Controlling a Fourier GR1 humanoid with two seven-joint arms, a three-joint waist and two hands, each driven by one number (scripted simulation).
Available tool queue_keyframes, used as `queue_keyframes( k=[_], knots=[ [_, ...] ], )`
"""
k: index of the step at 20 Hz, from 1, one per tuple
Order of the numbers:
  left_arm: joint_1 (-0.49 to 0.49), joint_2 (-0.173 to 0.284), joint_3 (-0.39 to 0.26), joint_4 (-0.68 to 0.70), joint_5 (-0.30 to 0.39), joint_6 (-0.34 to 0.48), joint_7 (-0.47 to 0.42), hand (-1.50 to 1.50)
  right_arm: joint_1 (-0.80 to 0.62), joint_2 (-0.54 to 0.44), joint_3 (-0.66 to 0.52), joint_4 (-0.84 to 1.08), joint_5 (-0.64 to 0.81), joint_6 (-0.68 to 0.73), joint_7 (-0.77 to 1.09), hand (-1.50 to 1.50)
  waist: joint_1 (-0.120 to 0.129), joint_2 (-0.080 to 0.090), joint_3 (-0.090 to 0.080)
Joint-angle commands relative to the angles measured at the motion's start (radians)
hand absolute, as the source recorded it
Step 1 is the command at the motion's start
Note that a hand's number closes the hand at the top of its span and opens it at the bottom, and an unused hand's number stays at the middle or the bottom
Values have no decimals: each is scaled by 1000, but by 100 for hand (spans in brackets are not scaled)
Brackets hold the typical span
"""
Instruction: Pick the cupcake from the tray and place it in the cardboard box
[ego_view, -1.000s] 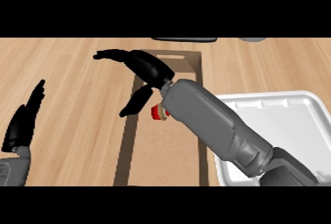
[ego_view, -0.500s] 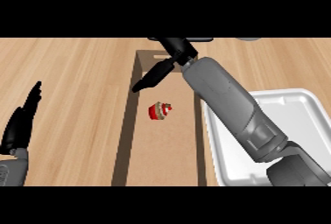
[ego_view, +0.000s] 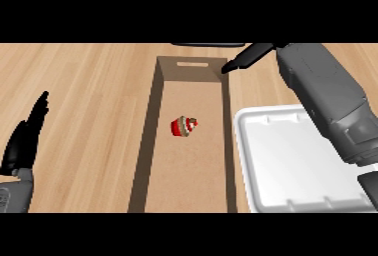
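While lying on its side on the floor of the cardboard box (ego_view: 190, 165), near the middle of its length and well apart from either long wall: cupcake (ego_view: 184, 126), red wrapper toward the left, pale topping toward the right, touched by no hand. Box long and narrow, open at the top, running from the far part of the wooden desk (ego_view: 88, 80) down to the lower edge of view, with a slot handle cut in its far end wall. Just beside the box's right wall: white tray (ego_view: 310, 165), rim raised, partly covered along its right side by the grey right forearm. Right hand (ego_view: 249, 56) above the box's far right corner, fingers straight and stretched toward the far end wall, holding nothing; only part of the hand showing, the rest cut off at the top of the scene. Left hand (ego_view: 26, 140) at the left edge over bare desk, well apart from the box, fingers straight and pointing away, relaxed, holding nothing. Dark object (ego_view: 209, 44) at the far edge of the desk beyond the box, too little of it visible to tell what.
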Motion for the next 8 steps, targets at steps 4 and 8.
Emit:
queue_keyframes(
  k=[4,8],
  knots=[
    [-40,27,14,25,15,-35,14,0,17,-208,-11,117,47,206,-142,-150,14,12,1],
    [-55,-5,-24,-8,-21,-5,40,0,0,-233,30,151,114,232,-208,-150,32,19,2]
  ],
)
